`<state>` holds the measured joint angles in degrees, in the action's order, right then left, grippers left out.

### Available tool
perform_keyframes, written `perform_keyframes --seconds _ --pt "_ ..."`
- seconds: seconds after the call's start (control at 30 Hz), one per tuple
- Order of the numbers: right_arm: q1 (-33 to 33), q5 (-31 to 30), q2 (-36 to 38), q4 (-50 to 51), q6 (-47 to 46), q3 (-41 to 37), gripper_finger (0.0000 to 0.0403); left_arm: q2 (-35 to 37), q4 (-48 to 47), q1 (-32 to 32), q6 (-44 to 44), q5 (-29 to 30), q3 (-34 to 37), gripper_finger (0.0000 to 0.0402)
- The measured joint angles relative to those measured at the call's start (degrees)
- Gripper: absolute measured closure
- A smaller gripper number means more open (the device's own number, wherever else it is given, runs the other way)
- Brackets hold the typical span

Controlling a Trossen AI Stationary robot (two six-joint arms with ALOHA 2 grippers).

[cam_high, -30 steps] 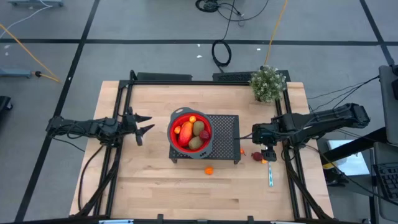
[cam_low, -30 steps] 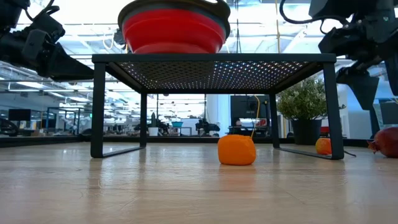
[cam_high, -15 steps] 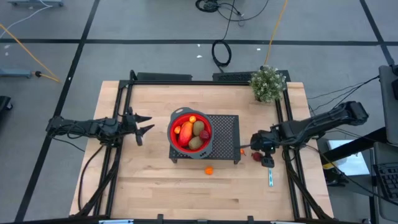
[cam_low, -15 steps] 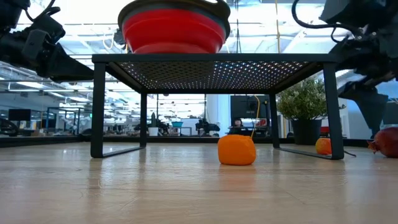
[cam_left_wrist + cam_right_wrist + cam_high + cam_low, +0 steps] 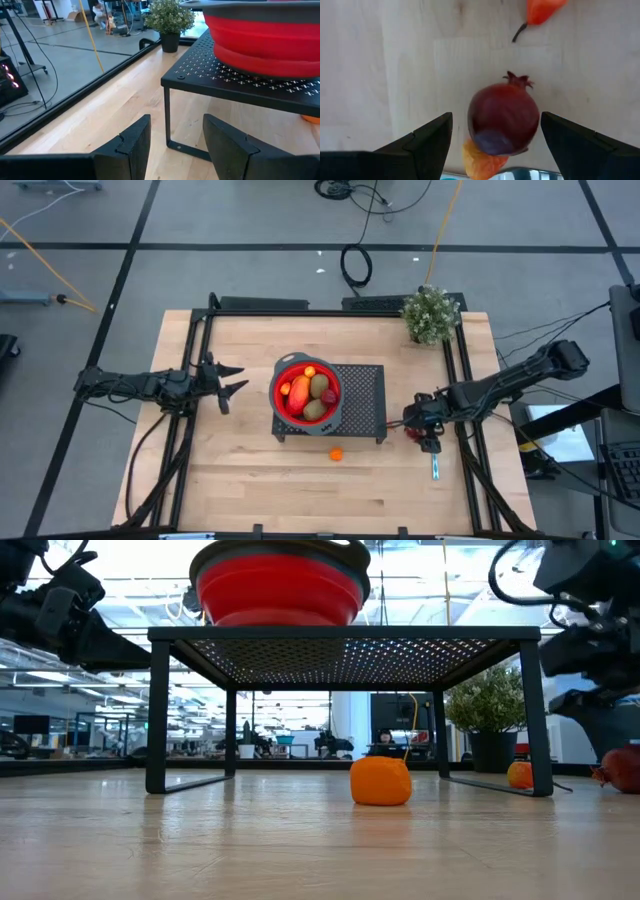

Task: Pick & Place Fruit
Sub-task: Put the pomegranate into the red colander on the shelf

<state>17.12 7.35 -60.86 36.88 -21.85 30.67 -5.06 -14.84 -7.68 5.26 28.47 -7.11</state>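
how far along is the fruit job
Mostly done, it seems: several fruits already sit in the red bowl on the black rack. In hand: the open right gripper hangs over the dark red fruit, one finger on each side, not yet gripping. Left: that fruit, plus the orange ball and other small orange pieces on the table. The left gripper waits left of the rack.
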Motion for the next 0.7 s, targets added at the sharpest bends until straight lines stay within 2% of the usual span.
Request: perform_keyframes --seconds 0.23,0.53,0.7 --pt "0.4 -1.0 -4.4 -5.8 0.1 -1.6 0.0108 0.0 0.0 0.0 0.0 0.0 0.0 0.0222" --pt "0.4 -1.7 -6.3 -6.0 0.4 -1.5 0.0110 0.0 0.0 0.0 0.2 0.0 0.0 0.0222" --pt "0.4 -1.8 -6.3 -5.9 0.4 -1.6 0.0128 0.0 0.0 0.0 -0.1 0.0 0.0 0.0222"
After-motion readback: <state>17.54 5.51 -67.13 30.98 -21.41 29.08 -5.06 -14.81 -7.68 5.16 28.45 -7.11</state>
